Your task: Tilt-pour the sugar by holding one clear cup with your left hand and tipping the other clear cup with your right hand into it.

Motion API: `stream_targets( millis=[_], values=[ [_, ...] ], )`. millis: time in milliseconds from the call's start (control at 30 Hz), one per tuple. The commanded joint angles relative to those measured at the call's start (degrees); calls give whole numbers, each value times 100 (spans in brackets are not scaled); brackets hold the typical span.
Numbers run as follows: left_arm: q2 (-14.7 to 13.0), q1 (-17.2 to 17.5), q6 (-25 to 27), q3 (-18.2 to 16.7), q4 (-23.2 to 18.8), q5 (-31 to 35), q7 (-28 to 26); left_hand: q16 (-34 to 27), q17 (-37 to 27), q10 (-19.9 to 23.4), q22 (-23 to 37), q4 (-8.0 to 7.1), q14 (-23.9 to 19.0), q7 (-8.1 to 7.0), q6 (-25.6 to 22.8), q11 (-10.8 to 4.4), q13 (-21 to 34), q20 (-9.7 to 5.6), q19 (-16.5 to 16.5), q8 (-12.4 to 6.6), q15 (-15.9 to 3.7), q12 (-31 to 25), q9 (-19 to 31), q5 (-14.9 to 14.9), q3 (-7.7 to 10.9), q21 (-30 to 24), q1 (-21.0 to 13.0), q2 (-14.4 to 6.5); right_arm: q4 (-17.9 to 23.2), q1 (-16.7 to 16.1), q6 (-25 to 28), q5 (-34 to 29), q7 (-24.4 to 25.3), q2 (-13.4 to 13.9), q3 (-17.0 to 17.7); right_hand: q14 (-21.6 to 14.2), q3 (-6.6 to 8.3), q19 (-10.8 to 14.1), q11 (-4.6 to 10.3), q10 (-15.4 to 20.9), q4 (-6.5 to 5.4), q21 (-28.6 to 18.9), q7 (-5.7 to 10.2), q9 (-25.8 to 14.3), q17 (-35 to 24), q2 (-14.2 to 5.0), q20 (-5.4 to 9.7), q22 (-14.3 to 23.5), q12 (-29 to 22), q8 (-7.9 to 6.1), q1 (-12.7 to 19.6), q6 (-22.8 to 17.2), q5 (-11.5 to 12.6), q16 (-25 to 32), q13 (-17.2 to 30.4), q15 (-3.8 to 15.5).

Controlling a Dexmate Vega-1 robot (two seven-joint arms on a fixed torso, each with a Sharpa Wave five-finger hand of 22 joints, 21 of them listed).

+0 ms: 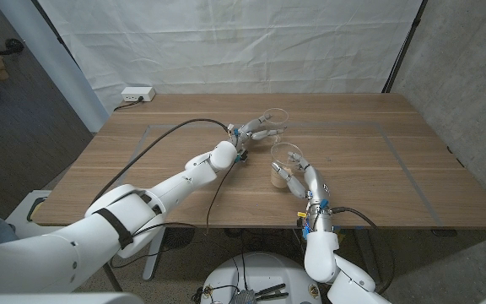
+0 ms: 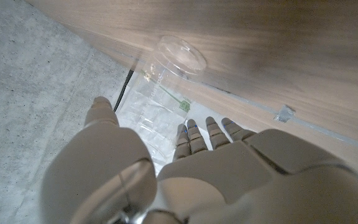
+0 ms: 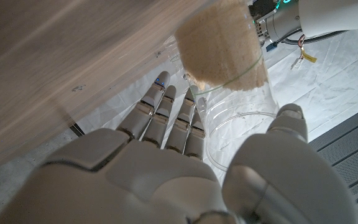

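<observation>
My left hand (image 1: 248, 133) is open around an empty clear cup (image 1: 273, 122) past the middle of the table, and the cup leans a little. In the left wrist view that empty cup (image 2: 166, 74) sits between the thumb and fingers of my left hand (image 2: 185, 174). Closer to me, my right hand (image 1: 299, 176) holds the second clear cup (image 1: 284, 164) upright from its right side, with pale sugar (image 1: 277, 176) in its bottom. The right wrist view shows my right hand (image 3: 185, 168) wrapped around this cup (image 3: 241, 106), the sugar (image 3: 219, 43) against its base. The two cups stand a short way apart.
The wooden table (image 1: 395, 169) carries thin tape lines and a black cable (image 1: 167, 135) running along my left arm. A white power strip (image 1: 137, 95) lies on the table's far left corner. A white sheet hangs behind.
</observation>
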State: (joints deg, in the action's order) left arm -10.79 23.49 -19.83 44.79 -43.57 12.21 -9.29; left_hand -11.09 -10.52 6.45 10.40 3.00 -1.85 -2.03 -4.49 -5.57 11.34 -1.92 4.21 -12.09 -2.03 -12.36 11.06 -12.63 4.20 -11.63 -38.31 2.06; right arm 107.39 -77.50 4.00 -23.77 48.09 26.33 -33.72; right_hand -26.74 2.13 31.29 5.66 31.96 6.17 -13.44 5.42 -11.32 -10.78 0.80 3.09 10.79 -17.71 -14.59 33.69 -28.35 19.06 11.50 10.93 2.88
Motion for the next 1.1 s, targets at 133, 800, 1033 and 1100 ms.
stream_targets(
  millis=[133,800,1033,1100],
  values=[
    [311,-232,-475,70,629,12,-313,-51,-7,182,18,24,-149,-31,-205,-34,5,-214,-119,-79,-180,-77,11,-20,-13,-56,-62,-20,-89,28,-131,58,19,11,18,-60,-11,48,-9,58,-4,19,23,-19,-17,-54,425,22,31,16,18,-60,-26,-13,20,466],
    [-53,221,-35,-236,-296,-213,-416,-223,-8,1479,46,247,-1490,-100,-1541,-154,-2,-445,-1585,-346,-389,-294,5,42,156,-485,-733,-351,-15,118,19,-17,-117,45,2,-62,-21,57,-10,69,-3,26,17,-20,-16,-59,432,23,43,34,28,-75,-45,-20,21,468],
    [-396,529,260,-442,-1100,-408,-177,-139,-16,1360,44,246,-1396,-63,-1462,-106,0,-329,-1383,-268,-341,-193,6,87,168,-382,-774,-400,101,129,152,-66,-176,66,11,-64,-20,61,-4,72,3,28,18,-20,-15,-64,441,23,48,38,43,-82,-49,-22,21,485],
    [-502,622,363,-488,-1340,-447,-107,-131,-16,1369,44,241,-1403,-60,-1463,-120,1,-379,-1473,-256,-353,-183,6,100,164,-409,-773,-404,139,142,164,-76,-190,81,24,-69,-19,62,-3,73,5,29,18,-20,-15,-66,442,23,49,40,48,-83,-51,-21,21,487]
  ],
)
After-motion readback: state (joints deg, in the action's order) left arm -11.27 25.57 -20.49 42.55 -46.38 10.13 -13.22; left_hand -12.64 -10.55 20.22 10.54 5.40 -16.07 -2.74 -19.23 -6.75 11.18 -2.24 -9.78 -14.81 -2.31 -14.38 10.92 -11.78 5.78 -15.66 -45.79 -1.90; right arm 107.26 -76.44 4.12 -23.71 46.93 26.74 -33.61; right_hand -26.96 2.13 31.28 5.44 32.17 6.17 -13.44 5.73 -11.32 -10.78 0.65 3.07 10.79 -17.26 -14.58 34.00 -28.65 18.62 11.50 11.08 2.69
